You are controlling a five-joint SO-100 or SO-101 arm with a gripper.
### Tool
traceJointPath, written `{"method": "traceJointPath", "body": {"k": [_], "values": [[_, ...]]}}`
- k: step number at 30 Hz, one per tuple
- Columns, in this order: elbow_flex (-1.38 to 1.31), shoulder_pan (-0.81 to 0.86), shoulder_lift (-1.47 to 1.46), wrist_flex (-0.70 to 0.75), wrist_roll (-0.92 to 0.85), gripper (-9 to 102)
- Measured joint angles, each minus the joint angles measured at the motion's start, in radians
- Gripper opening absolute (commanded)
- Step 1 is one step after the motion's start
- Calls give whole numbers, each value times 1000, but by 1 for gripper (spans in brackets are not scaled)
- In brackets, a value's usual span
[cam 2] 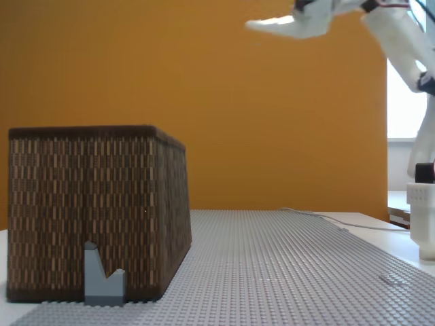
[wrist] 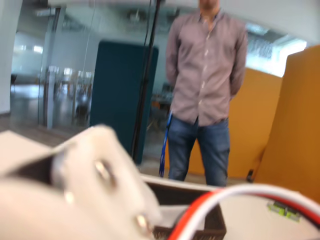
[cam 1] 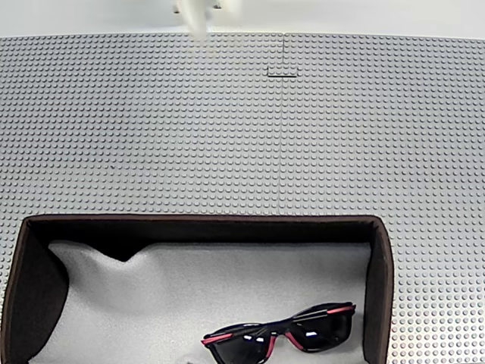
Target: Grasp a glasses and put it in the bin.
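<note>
The glasses [cam 1: 284,331] lie in the bin [cam 1: 379,288], on its pale lining near the right wall in a fixed view, lenses dark, brow line red. The hand [cam 2: 262,26] hangs high above the bench [cam 2: 285,272] – holding nothing, though whether its fingers are apart I cannot tell. A person [wrist: 205,90] stands beyond

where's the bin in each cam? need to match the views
A fixed view, from above: bin fills the bottom, open top, sunglasses lying inside at lower right.
A fixed view, from the side: bin at left, woven wall on the studded baseplate.
Wrist view: dark bin rim at bottom centre.
Shared landmark: the bin's dark rim.
</note>
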Motion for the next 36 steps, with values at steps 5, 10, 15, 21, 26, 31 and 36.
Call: {"method": "traceJointPath", "body": {"k": [5,10,15,21,26,31,36], "values": [[229,46,284,69,-2,24],[502,110,549,91,-133,13],[664,224,723,121,43,12],[842,258,894,155,190,12],[1002,230,1031,163,172,13],[1086,193,1149,229,167,15],[1104,210,1163,264,164,15]]}}
